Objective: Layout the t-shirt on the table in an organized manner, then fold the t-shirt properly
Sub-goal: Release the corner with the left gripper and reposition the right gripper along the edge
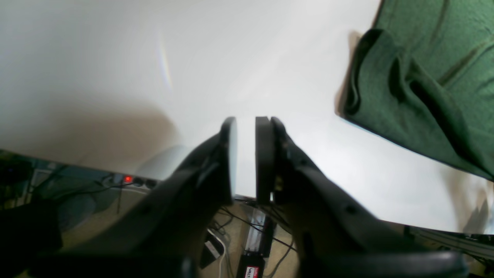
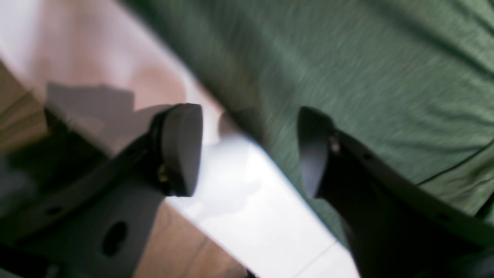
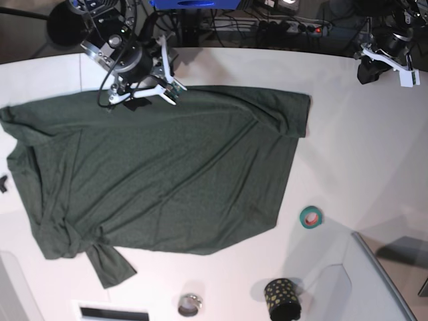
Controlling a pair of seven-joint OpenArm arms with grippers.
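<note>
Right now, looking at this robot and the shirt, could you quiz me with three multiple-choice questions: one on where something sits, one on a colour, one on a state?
1. Where does the roll of tape lie?
A. on the t-shirt
B. on the bare table, off the shirt's edge
C. inside the cup

2. What colour is the t-shirt?
A. dark green
B. red
C. white

3. How do the right gripper's jaws stand?
A. clamped on the shirt
B. shut and empty
C. apart, holding nothing

Answers: 1 B, white table shows all round the tape. 2 A, every view shows green cloth. 3 C, the right wrist view shows a wide gap with nothing pinched between them.
</note>
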